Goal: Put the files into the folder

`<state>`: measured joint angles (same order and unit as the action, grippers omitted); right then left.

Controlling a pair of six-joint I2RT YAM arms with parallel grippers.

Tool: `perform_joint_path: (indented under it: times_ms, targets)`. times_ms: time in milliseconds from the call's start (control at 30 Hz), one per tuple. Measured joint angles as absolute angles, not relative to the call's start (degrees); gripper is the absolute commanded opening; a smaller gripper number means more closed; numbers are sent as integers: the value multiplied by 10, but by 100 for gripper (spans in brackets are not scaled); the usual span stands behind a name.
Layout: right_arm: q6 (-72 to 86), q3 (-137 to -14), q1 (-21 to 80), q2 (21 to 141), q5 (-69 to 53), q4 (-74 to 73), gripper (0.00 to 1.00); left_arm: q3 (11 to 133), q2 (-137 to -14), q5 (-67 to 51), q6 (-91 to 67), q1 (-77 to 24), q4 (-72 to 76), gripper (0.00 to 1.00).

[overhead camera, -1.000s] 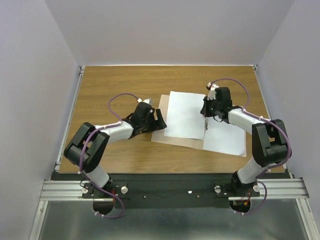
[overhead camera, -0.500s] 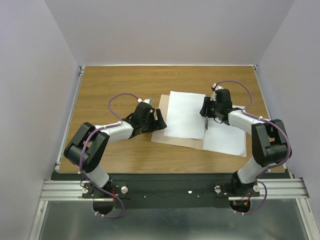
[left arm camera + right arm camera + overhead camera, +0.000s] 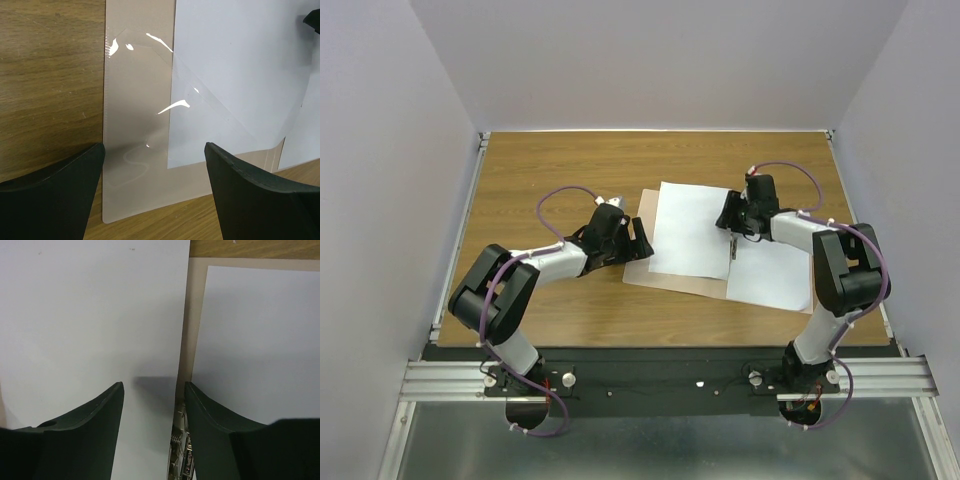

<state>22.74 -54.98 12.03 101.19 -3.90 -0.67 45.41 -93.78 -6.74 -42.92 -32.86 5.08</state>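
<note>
**Paper down, jaws wide on both sides**

Here is the folder (image 3: 647, 205), tan and thin, lying open and flat in the middle of the wooden table (image 3: 550, 160), a touch right of centre. On it lie two blank white pages. The left sheet (image 3: 690, 230) covers most of the left half, with a tan strip bare along its left side and near edge. The right sheet (image 3: 770, 270) sits just beside it and reaches a little nearer. A narrow tan line runs between the two. On that line, toward the near end, a small metal clip (image 3: 180, 456) shows, its coiled spring plain in the right wrist view.

Over to the left wrist view: a clear film (image 3: 145, 90) lies over the tan strip and the corner of the left sheet, catching bright glints of light.

Now the arms. The left gripper (image 3: 155, 146) is at the folder's left edge, its fingers spread wide with nothing between them. The tan strip and the white corner lie just ahead of it. Whether it touches the card, I cannot tell.

The right gripper (image 3: 154, 385) comes in from the right, above the line where the sheets meet. Its fingers stand apart and hold nothing, and its shadow falls on the white page below.
</note>
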Motion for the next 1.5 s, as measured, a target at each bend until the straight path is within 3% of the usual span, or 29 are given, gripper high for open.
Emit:
perform_joint_path:
  times_ms: [233,533,1500]
  targets:
    - [238,-554,120,1014,-50,-18,43,455,-938,-68,-430,-329,51,92]
    - [248,-554,113,1016,-52,-28,1,455,-938,-67,-431,-329,50,92]
    - [240,-484,117,956,-154,81,1,452,-937,-67,-436,-329,54,92]
